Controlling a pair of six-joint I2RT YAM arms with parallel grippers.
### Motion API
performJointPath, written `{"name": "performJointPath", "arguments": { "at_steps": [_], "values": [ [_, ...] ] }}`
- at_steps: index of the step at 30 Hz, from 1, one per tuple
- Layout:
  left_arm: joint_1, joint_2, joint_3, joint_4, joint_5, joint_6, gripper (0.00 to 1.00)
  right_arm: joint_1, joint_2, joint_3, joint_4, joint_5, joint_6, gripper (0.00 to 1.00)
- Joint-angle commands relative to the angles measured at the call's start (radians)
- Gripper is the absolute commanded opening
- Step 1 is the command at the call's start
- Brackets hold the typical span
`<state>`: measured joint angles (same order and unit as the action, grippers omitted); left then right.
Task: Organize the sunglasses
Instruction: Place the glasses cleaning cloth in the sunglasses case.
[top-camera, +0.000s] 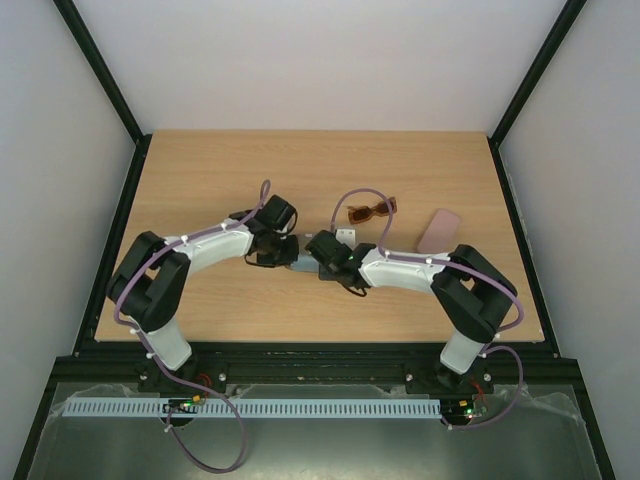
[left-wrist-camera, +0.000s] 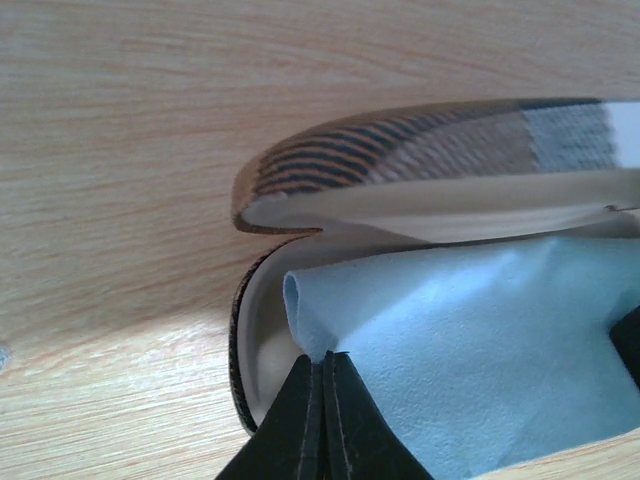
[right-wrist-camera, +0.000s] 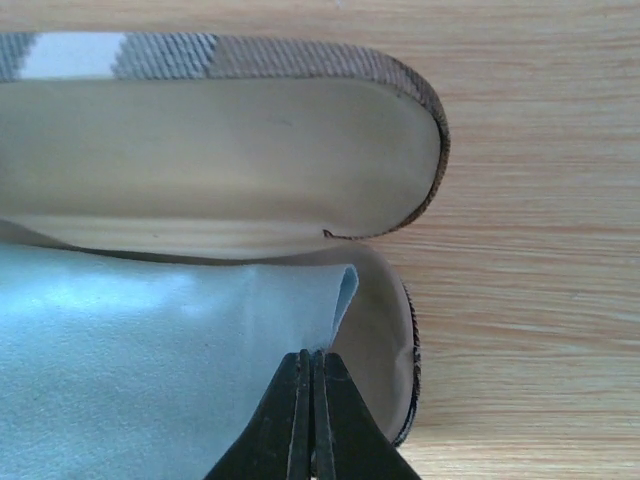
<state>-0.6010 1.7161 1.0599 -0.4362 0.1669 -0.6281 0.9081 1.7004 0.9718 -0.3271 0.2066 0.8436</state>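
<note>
Apparently working on the case-readying step: pinching one edge of the pale blue cleaning cloth (left-wrist-camera: 470, 350) with the clenched left hand (left-wrist-camera: 322, 365), and the opposite edge with the right hand (right-wrist-camera: 312, 358), likewise clamped shut on the fabric, inside the open woven brown hard case with cream lining (left-wrist-camera: 400, 150) at the middle of the wooden desk (top-camera: 200, 180). Not yet touching the thick reddish-brown plastic sunglasses (top-camera: 370, 211), lying on the desk beyond the right hand, near the flat pink case (top-camera: 440, 231) and apart from the open one. Cannot pick out the black wire pair with certainty. Next, probably: lift or smooth the cloth without tipping the lid shut, let go, then reach for the brown frames and lay them in the lined hollow.
</note>
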Motion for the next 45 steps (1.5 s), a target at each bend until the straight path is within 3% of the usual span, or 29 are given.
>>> {"name": "performJointPath", "arguments": {
  "at_steps": [1,13,29,37,45],
  "values": [
    [0.003,0.004,-0.035,0.013,0.011,0.001,0.02,-0.005,0.023,-0.03,0.024,0.014,0.023,0.01],
    [-0.022,0.034,-0.061,0.035,0.011,0.003,0.02,-0.006,-0.023,-0.122,0.169,0.049,0.002,0.01],
    [-0.039,0.069,-0.061,0.033,-0.022,-0.001,0.02,-0.005,-0.046,-0.153,0.189,0.108,-0.01,0.01],
    [-0.053,0.078,-0.061,0.032,-0.038,-0.008,0.02,-0.006,-0.08,-0.104,0.075,0.143,0.027,0.23],
    [-0.056,0.079,-0.06,0.027,-0.053,-0.013,0.02,-0.006,-0.161,-0.09,0.07,0.072,0.012,0.21]
  ]
}}
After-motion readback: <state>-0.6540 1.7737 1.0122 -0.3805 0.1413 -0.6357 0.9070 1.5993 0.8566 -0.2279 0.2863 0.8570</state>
